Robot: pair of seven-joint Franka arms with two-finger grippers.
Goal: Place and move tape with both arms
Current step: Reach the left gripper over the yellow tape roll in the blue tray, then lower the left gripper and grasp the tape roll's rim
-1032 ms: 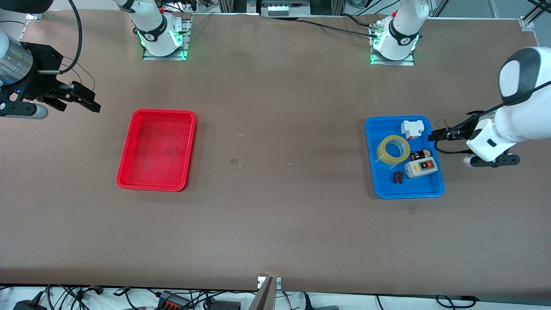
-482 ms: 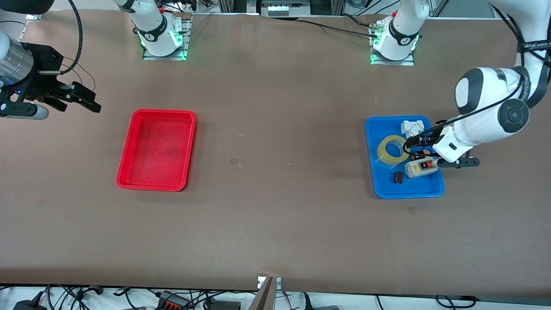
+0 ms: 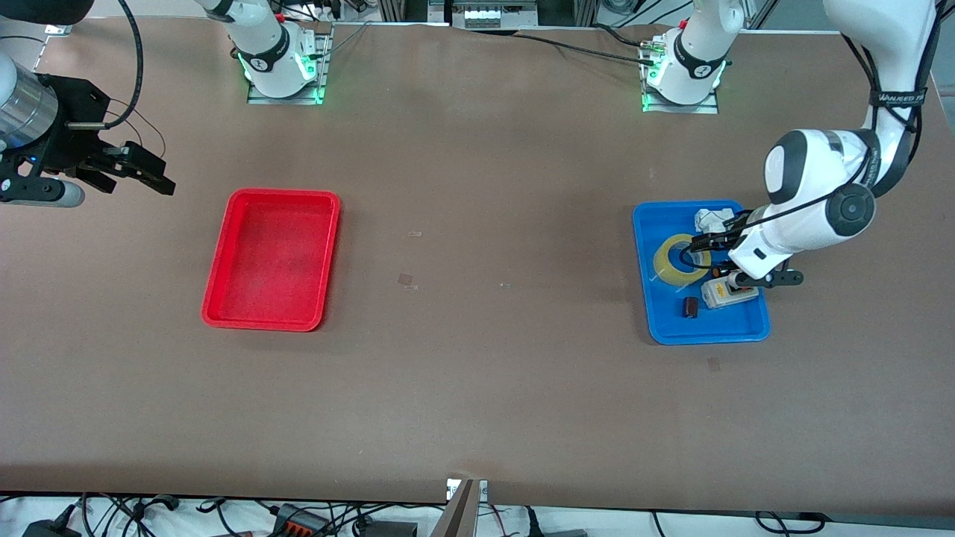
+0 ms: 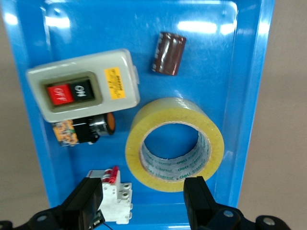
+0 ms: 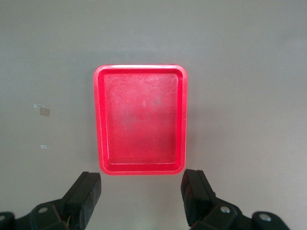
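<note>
The tape (image 3: 674,262) is a yellowish ring lying flat in the blue tray (image 3: 716,328). In the left wrist view the tape (image 4: 168,111) lies just ahead of my fingers. My left gripper (image 3: 706,245) is open and empty over the blue tray, above the tape's edge and a white breaker; in its own view the left gripper (image 4: 143,191) has one finger by the breaker and one by the tape's rim. My right gripper (image 3: 153,177) is open and empty, waiting in the air beside the red tray (image 3: 272,261) toward the right arm's end.
The blue tray (image 4: 72,28) also holds a grey box with red and black buttons (image 4: 84,91), a white breaker (image 4: 115,201), a dark brown cylinder (image 4: 169,52) and a small black and orange part (image 4: 88,130). The red tray (image 5: 141,120) has nothing in it.
My left arm has swung in from outside the blue tray, and its gripper now hangs over the tape. The right arm has not moved.
</note>
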